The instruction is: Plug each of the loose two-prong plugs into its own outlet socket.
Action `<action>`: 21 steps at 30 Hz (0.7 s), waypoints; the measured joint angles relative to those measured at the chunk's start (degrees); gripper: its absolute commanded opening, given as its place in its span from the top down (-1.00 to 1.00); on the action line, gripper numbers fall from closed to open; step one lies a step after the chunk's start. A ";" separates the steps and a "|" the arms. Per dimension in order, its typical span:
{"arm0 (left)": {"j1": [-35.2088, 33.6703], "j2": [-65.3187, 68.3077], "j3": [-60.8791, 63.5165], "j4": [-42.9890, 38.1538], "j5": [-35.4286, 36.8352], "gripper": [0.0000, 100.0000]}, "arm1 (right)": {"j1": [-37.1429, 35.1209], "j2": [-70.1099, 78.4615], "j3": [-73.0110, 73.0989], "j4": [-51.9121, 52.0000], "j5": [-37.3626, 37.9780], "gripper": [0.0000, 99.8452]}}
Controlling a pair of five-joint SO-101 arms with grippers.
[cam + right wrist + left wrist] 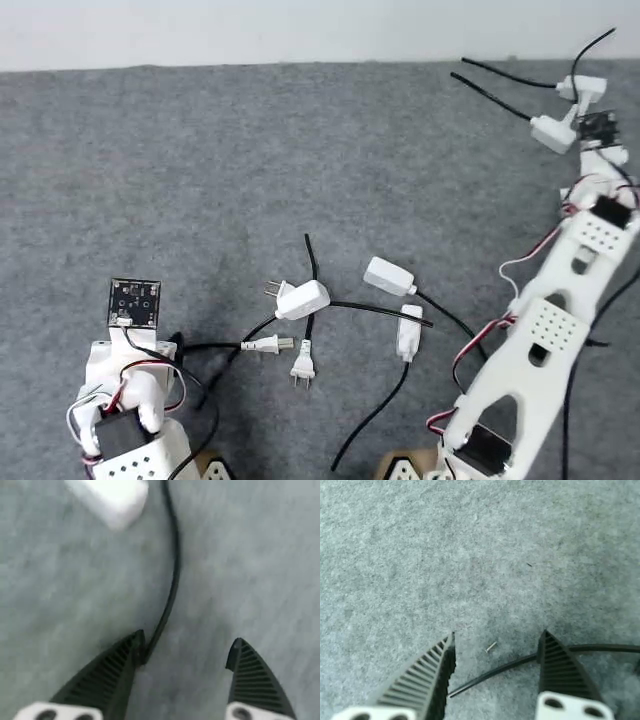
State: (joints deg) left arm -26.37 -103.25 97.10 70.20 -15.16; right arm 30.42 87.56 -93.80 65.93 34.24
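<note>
Left end effector (498, 633) and right end effector (188, 636) gape wide, empty, over black cords (490, 676).

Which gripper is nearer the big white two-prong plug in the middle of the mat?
Left. The left gripper is at the near left side of the mat, not far from the white plug; the right gripper is away at the far right corner.

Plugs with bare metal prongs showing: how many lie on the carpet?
3, mid-carpet: a large white plug, a small plug beside it, a second small plug nearer the arms. White pieces at the far corner may hide more prongs.
</note>
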 measured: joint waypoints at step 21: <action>0.00 0.00 -9.49 -2.64 0.00 0.50 | -8.09 -25.41 0.00 34.73 -11.34 0.47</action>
State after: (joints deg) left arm -26.37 -103.25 87.60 67.56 -15.16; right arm 22.33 62.15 -93.80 100.66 22.90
